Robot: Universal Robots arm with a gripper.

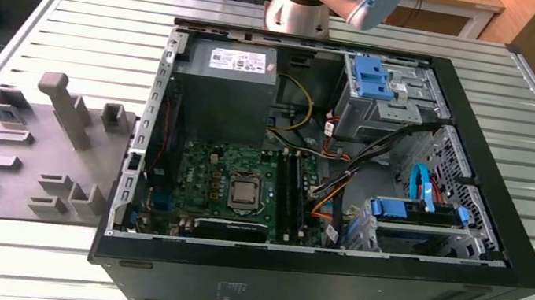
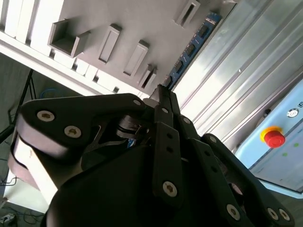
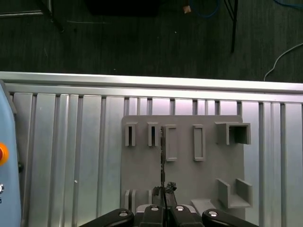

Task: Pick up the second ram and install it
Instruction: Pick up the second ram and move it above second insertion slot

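So the gripper (image 2: 163,92) is clamped on the second ram (image 2: 191,47). In the second wrist view the black fingers (image 2: 166,137) come together at a tip, and the blue stick with its dark chips runs straight out from between them. In the first wrist view you see that stick (image 3: 162,156) edge-on, just a thin dark line coming out of the gripper (image 3: 163,189).

Pose-wise, the gripper points down at the grey fixture tray (image 3: 142,170), and the ram hangs over the tray's row of narrow slots (image 3: 150,135). I can't tell whether its far end touches the tray or is clear of it. The tray sits flat on the slatted aluminium bench (image 3: 57,142), close to the bench edge, with dark floor (image 3: 142,38) and some cables beyond.

In the exterior view the arm (image 1: 301,0) stands at the far side of the bench (image 1: 106,22), behind the open PC case (image 1: 332,287), and its links go up out of the frame. The grey fixture tray (image 1: 21,161) lies at the exterior view's left, just beside the case. Inside the case the green motherboard (image 1: 232,173) is near the middle, with the long black slot strips (image 1: 290,193) next to the processor socket.

A pale blue box with a red button (image 2: 274,138) is just beside the bench in the second wrist view.
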